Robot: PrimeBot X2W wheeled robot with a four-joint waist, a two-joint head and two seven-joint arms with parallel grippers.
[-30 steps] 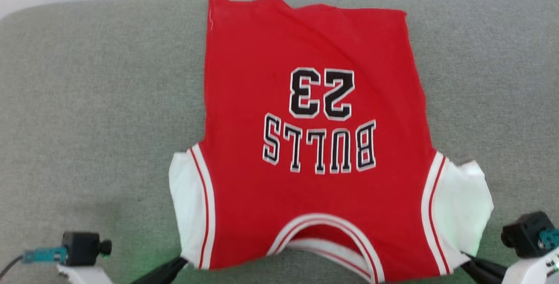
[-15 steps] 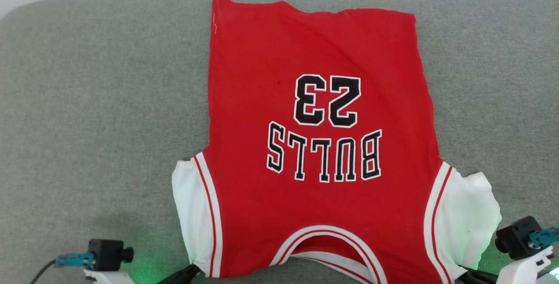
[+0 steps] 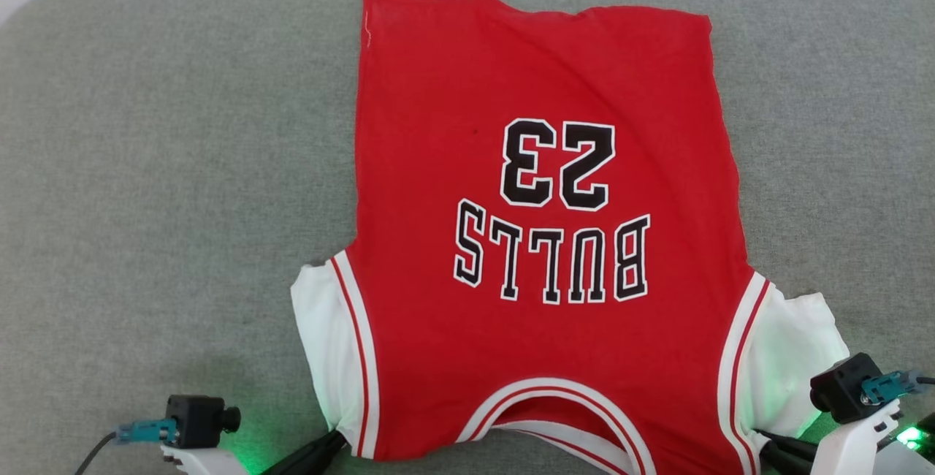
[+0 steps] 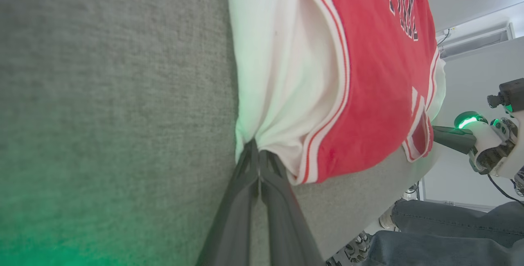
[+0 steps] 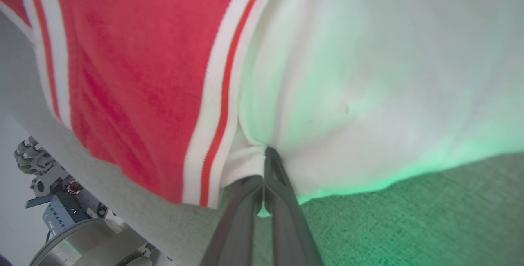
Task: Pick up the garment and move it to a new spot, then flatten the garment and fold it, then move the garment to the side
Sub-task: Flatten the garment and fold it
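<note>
The garment (image 3: 540, 204), a red jersey with white sleeves and a black 23, lies spread flat on the grey cushion, collar toward me. My left gripper (image 3: 336, 440) is shut on the near corner of the garment's left white sleeve (image 4: 278, 73); in the left wrist view my left gripper (image 4: 254, 151) pinches bunched white fabric. My right gripper (image 3: 763, 440) is shut on the right sleeve's near corner. Seen from the right wrist, my right gripper (image 5: 266, 155) holds white cloth beside the striped trim (image 5: 217, 106).
The grey cushion (image 3: 168, 168) stretches wide to the left of the jersey and narrower to the right. Its near edge drops off just behind the grippers. A person's legs in jeans (image 4: 450, 233) show below the cushion edge.
The picture has shifted as the camera moved. The jersey has slid a little toward me and lies smoother, its far hem flatter. Both grippers keep their hold on the sleeve corners.
</note>
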